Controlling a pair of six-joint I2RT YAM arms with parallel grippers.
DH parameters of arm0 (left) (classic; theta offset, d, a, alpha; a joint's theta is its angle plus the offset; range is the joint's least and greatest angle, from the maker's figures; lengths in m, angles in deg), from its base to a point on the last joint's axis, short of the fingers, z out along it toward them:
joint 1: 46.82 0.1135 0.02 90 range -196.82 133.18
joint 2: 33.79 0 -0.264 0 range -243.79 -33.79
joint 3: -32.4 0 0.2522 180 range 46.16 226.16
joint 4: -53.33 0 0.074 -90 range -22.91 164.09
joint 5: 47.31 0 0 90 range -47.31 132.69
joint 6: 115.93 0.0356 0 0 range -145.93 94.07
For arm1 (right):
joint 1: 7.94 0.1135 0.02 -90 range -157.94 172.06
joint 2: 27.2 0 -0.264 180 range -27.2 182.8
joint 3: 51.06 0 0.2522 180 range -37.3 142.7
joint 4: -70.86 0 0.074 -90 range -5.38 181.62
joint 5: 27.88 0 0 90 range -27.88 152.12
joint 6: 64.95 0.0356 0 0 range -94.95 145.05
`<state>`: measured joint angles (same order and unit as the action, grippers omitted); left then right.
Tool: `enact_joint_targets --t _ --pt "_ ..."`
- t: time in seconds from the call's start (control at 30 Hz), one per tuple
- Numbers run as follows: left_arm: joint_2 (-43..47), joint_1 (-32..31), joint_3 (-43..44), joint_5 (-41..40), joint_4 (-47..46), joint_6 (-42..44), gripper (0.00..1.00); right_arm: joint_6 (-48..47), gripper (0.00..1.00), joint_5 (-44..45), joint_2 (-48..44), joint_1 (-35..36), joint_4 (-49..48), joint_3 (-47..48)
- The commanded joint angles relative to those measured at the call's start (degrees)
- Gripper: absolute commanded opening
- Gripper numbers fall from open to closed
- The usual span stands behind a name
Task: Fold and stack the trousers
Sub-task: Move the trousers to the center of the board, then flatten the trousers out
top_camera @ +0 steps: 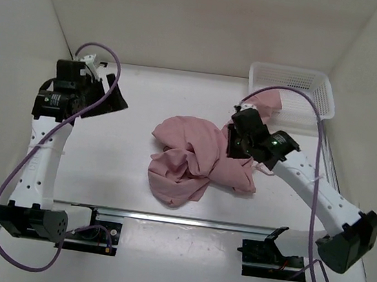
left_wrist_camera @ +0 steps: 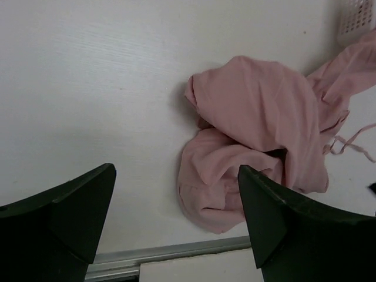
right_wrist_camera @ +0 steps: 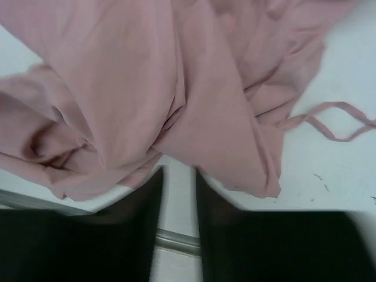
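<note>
The dusty-pink trousers [top_camera: 193, 159] lie crumpled in a heap at the table's middle, with one part stretching up toward the basket. They also show in the left wrist view [left_wrist_camera: 258, 135] and fill the right wrist view [right_wrist_camera: 147, 88]. My right gripper [top_camera: 239, 139] is at the heap's right side. Its jaws [right_wrist_camera: 176, 170] are nearly closed, and their tips are above the fabric. A thin drawstring [right_wrist_camera: 329, 120] trails on the table. My left gripper [top_camera: 116, 98] is wide open and empty [left_wrist_camera: 176, 170], off to the left of the heap.
A white mesh basket [top_camera: 294, 78] stands at the back right, with a bit of the trousers over its near edge. A metal rail [top_camera: 185, 220] runs along the table's front edge. White walls enclose the table on three sides.
</note>
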<state>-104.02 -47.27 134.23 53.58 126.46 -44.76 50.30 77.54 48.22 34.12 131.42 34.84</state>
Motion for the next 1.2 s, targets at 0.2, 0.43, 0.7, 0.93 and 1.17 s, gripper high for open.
enact_joint_targets --t 0.2,0.43,0.7,0.93,1.17 --pt "11.7 -8.0 -34.3 11.4 -10.5 -11.7 0.98 -3.7 0.38 -1.9 4.6 -5.0 -2.9 9.6" --pt "15.4 -18.1 -44.8 11.4 -15.9 -19.9 1.00 -9.6 0.99 -17.1 30.7 -8.3 -1.5 32.1" --pt "13.4 -25.7 -46.7 4.6 -19.7 -24.0 1.00 -8.9 0.97 -18.5 56.9 -7.2 3.1 56.6" --pt "-0.8 -28.2 -41.8 3.3 -24.8 -24.0 0.75 -7.3 0.06 -16.6 57.0 -7.2 3.1 57.8" --pt "-11.3 -25.1 -32.2 2.5 -23.6 -20.8 0.10 -6.5 0.00 -16.5 49.8 -9.4 3.1 66.8"
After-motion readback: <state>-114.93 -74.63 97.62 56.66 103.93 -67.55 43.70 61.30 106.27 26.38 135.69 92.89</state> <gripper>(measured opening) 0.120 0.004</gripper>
